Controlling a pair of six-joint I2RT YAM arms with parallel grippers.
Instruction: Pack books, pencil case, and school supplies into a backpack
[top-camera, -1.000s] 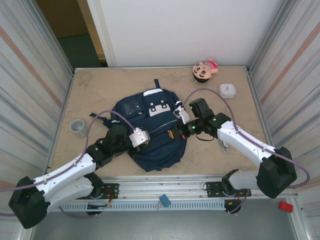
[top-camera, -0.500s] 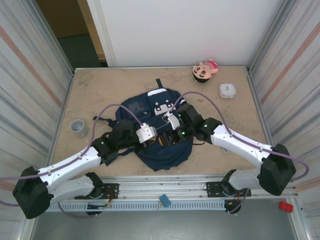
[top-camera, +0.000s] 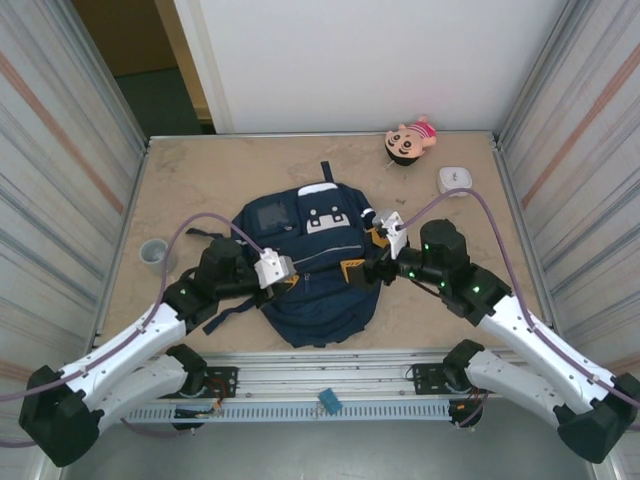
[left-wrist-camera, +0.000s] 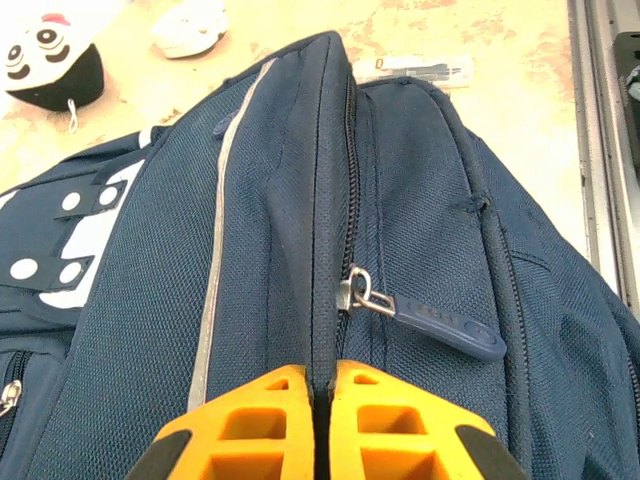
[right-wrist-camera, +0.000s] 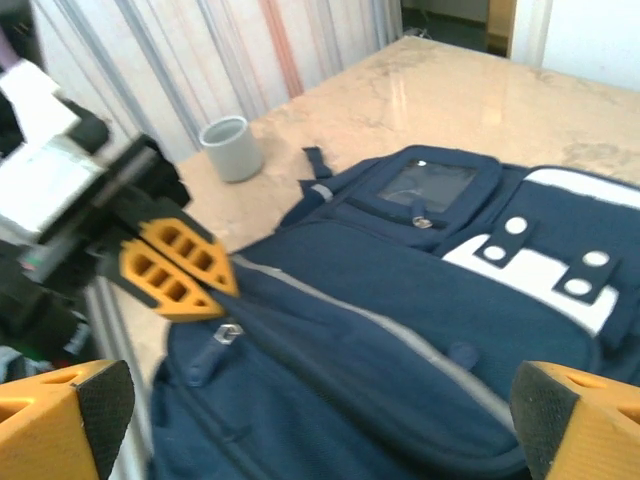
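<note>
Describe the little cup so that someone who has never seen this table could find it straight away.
Start at the navy backpack in the middle of the table and look left. The cup stands upright there, alone on bare marble near the table's left edge. It is the only round, grey, open-topped thing; the doll and white box lie far right.

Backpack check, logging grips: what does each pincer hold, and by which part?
The left pincer pinches the backpack's fabric ridge beside the zipper; right pincer is open, empty.
</note>
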